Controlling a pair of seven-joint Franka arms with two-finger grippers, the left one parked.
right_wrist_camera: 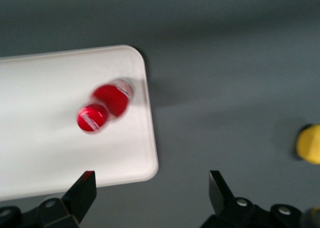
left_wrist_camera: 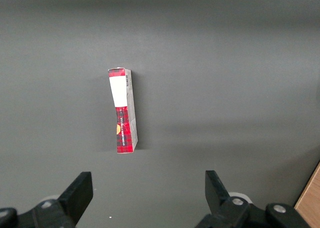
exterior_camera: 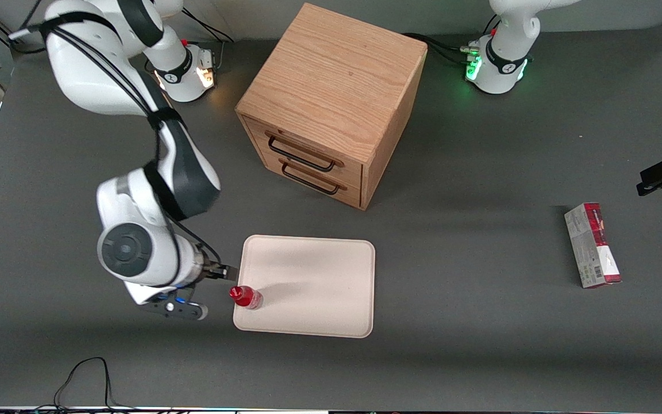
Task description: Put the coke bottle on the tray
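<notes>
Gripper (right_wrist_camera: 150,193), fingers spread and empty at lower left of the front view, leaves the coke bottle (exterior_camera: 246,296) standing on the tray (exterior_camera: 319,276); placement looks done.

My front camera sits high and looks steeply down on the whole desk (exterior_camera: 480,356), facing both arm bases. My right wrist camera looks straight down from close range past the spread fingers of the claw (right_wrist_camera: 152,193), catching the coke bottle (right_wrist_camera: 105,108) upright on a corner of the tray (right_wrist_camera: 45,148); the front view shares that corner. My left wrist camera looks down on the carton (left_wrist_camera: 124,111), also seen from the front.
</notes>
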